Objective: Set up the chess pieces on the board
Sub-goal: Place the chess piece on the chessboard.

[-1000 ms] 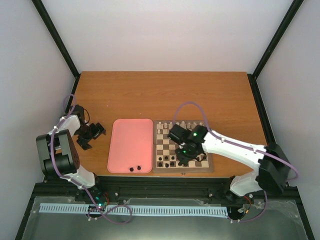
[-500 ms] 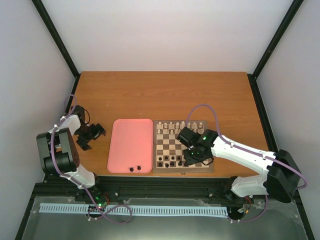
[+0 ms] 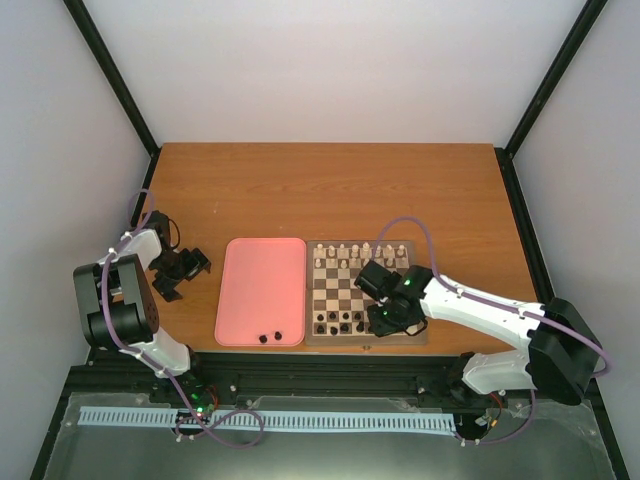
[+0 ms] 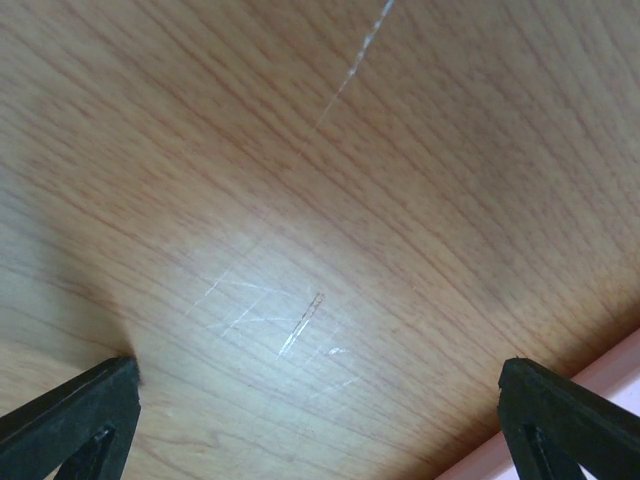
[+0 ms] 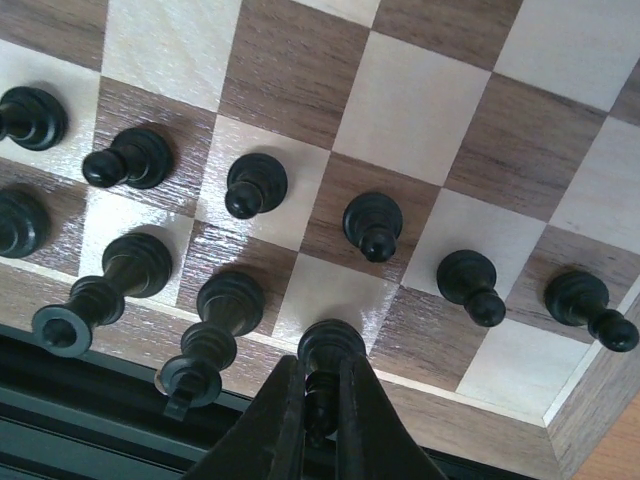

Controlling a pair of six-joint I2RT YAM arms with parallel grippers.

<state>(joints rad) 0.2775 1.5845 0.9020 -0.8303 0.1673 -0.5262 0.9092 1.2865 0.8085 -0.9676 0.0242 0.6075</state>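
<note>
The right arm (image 3: 480, 308) reaches from its base at the table's (image 3: 330, 190) near right corner toward 9 o'clock, low over the board (image 3: 335, 290). The right gripper (image 5: 320, 378) sits over the nearest rank, in the board's 5 o'clock sector. Its fingers (image 5: 285, 405) are nearly shut just above the head of a dark piece (image 5: 330, 345) just inside the board's near border; whether the base touches the square cannot be told. Two tall dark pieces (image 5: 215, 320) stand at its 9 o'clock and a row of dark pawns (image 5: 372, 225) at its 12 o'clock. The near-rank square at 3 o'clock and the middle ranks are open. Cream pieces (image 3: 350, 250) line the far ranks. The left arm (image 3: 115, 310) is folded at the table's left edge. The left gripper (image 4: 315, 400) has its fingers wide apart over bare wood, with the pink tray (image 3: 260, 280) at its 3 o'clock. Two more dark pieces (image 3: 271, 337) lie at the tray's 6 o'clock rim.
</note>
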